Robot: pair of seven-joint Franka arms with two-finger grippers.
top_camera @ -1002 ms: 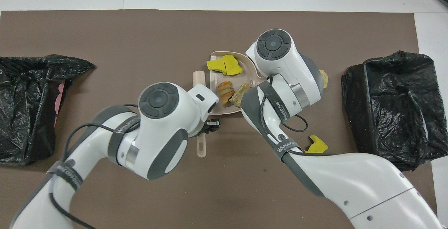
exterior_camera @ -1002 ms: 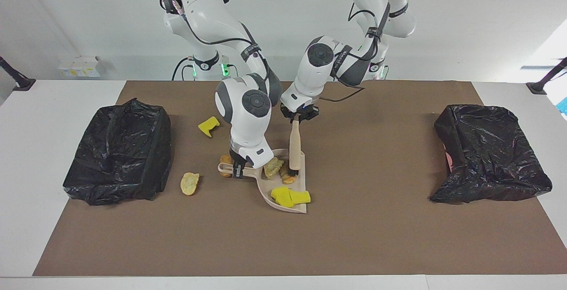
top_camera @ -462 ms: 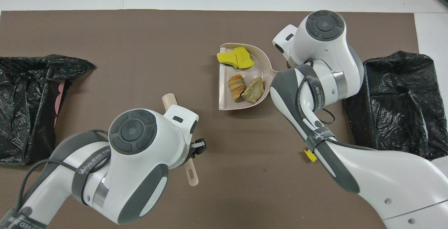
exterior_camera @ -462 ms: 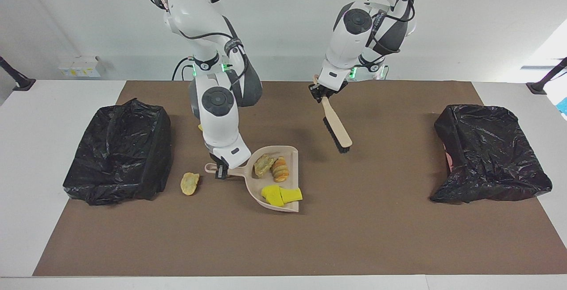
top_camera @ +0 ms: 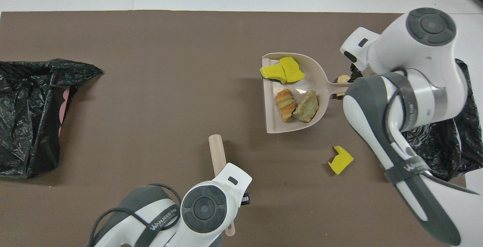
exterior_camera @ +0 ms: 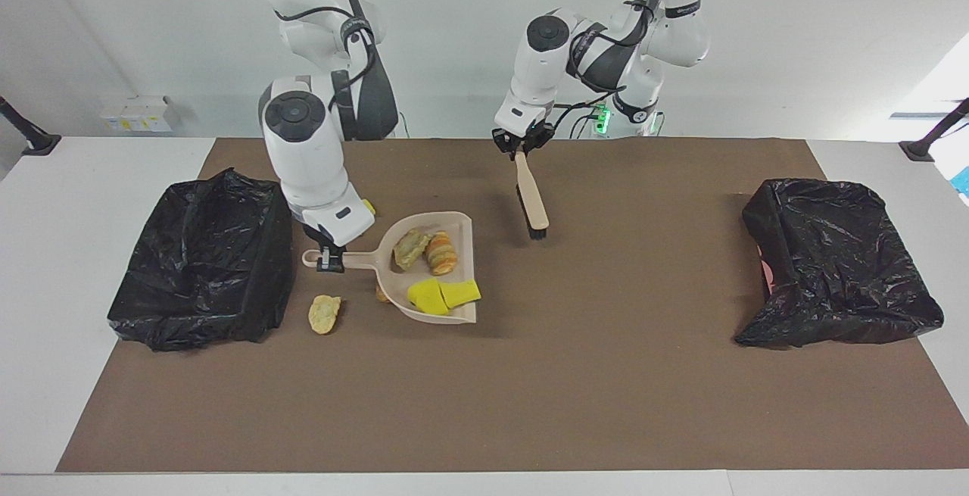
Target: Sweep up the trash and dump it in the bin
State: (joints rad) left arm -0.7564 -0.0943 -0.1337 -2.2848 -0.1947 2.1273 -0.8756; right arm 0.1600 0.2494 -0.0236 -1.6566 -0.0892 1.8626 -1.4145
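My right gripper (exterior_camera: 327,259) is shut on the handle of the beige dustpan (exterior_camera: 463,232), holding it well above the mat beside the black bin (exterior_camera: 200,257) at the right arm's end. In the pan (top_camera: 272,125) lie yellow sponge trash (exterior_camera: 443,295) (top_camera: 283,69) and two bread-like lumps (exterior_camera: 428,251) (top_camera: 296,105). On the mat lie a tan lump (exterior_camera: 324,313), a small lump (exterior_camera: 382,295) under the pan's edge, and a yellow sponge piece (top_camera: 340,160). My left gripper (exterior_camera: 521,149) is shut on the brush (exterior_camera: 531,201) (top_camera: 216,154), which hangs bristles-down over the mat.
A second black bin (exterior_camera: 836,261) (top_camera: 34,115) sits at the left arm's end of the brown mat. White table borders the mat on all sides. The right arm covers most of its bin (top_camera: 449,149) in the overhead view.
The right gripper has carried the loaded dustpan toward the bin at the right arm's end. The left arm has moved the brush away from the pan and drawn it back toward the robots.
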